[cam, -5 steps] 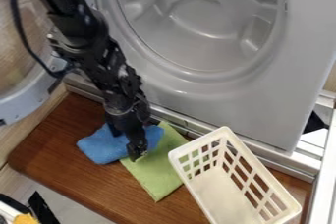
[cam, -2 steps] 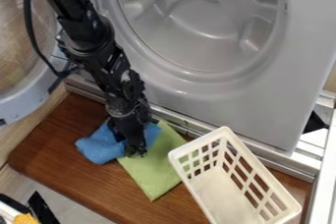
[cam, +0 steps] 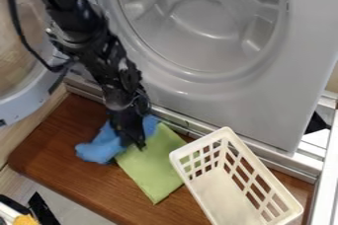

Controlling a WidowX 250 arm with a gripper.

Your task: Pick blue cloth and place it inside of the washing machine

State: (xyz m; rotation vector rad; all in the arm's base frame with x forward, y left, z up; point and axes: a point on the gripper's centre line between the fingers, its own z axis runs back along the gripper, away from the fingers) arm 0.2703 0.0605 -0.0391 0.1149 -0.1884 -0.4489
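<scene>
The black gripper hangs over the wooden board, pointing down, shut on the middle of the blue cloth. The cloth is bunched, with its larger part left of the gripper and a smaller fold at its upper right. The part between is hidden behind the fingers. The blue cloth partly overlaps a green cloth. Above and to the right stands the grey washing machine, its round drum opening facing the camera.
A white slotted basket stands right of the green cloth, close to the machine's base. At the left is the round door, swung open. The brown wooden board lies beneath the cloths.
The gripper has shifted slightly up in the view and its fingers have drawn together. The blue cloth has bunched up, narrowing around them; the green cloth has shifted a little.
</scene>
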